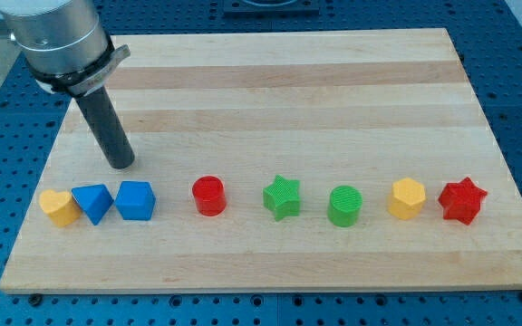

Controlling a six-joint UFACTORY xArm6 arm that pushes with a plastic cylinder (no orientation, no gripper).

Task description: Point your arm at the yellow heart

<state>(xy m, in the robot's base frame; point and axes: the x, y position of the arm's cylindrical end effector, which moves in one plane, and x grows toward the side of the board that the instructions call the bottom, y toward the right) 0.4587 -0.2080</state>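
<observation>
Standing on the tabletop [270,81] toward the view's left, my tip [120,167] touches the bare wood above the left end of a row of blocks. It is a plain dark rod with no gripper at its end, so nothing there can be spread or closed, and it holds nothing.

All eight blocks lie in one line across the lower part of the board, none touching the tip. The yellow heart [59,206] is the leftmost block, near the board's left edge. It lies below my tip and to the view's left of it, near but clearly apart. Just beside the heart, on its right and about touching it, sits a blue triangle [91,202], and just beside that a blue cube [135,200]. My tip is above the gap between these two blue blocks, with a strip of wood between it and them.

Further right, each set apart from the next, come a red cylinder [209,195], a green star [282,197], a green cylinder [344,206], a yellow hexagon [407,198] and a red star [462,200] near the board's right edge.
</observation>
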